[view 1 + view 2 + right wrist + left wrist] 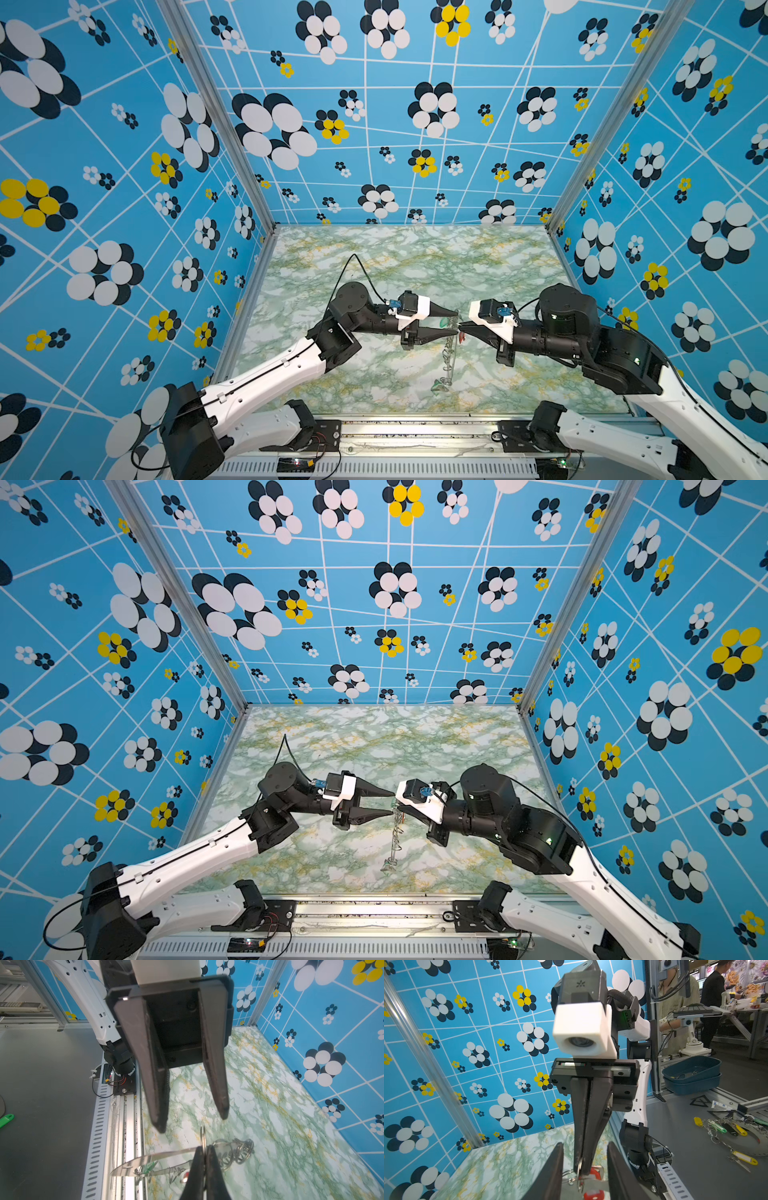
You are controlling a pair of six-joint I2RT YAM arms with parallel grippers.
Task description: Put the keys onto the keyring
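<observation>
keyring (pixel 162 1157) hangs by 1 ring pinched in my right jaws; left jaws stand part open just beside it.

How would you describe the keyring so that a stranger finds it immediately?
On the green marbled table, find the right claw, shut near the middle. It pinches the keyring by one ring. Unlike the small red tag beside it, the keyring is a large flat clear crescent plate edged with silver rings.
</observation>
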